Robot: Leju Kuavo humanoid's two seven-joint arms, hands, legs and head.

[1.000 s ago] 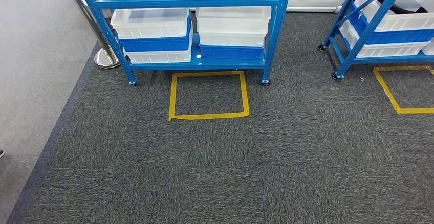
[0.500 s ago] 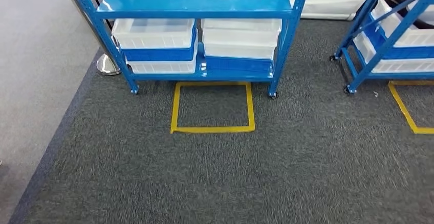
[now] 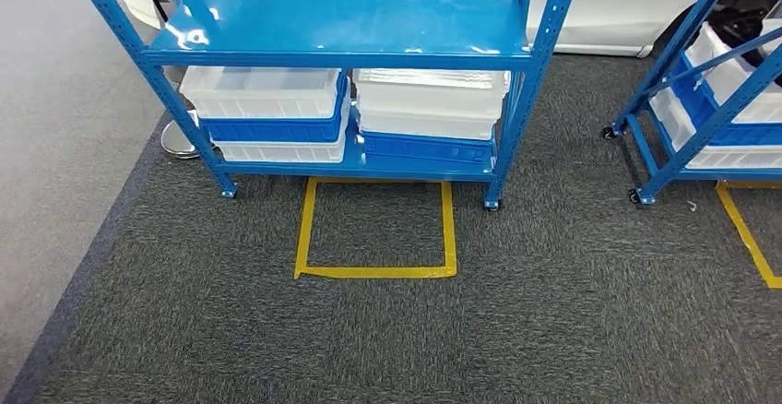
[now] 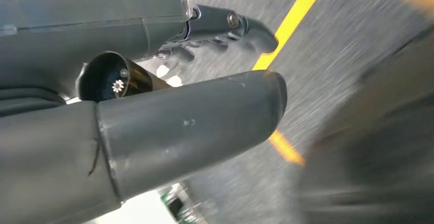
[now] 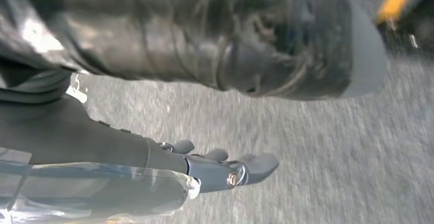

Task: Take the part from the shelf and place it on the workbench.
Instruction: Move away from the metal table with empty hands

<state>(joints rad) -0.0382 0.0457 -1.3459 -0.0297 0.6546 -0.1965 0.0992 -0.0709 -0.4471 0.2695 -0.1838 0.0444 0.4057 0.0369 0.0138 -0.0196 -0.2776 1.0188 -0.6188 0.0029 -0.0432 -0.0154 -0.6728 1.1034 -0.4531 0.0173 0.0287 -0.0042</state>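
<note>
Blue shelf (image 3: 350, 21): top deck bare.

Left white bin (image 3: 263, 90), under deck: seems empty.

Right white bins (image 3: 429, 100), beside it: contents hidden.

Part: location cannot be told; likely in a bin. Weight and stiffness unjudgeable; grip point undecided until seen.

Yellow tape square (image 3: 373, 229), floor, before shelf.

Left hand (image 4: 194, 70): released, fingers apart, empty.

Right hand (image 5: 215, 168): released, empty.

head view high facing shelf (image 3: 341, 26), wrist views near carpet (image 3: 387, 339)
</note>
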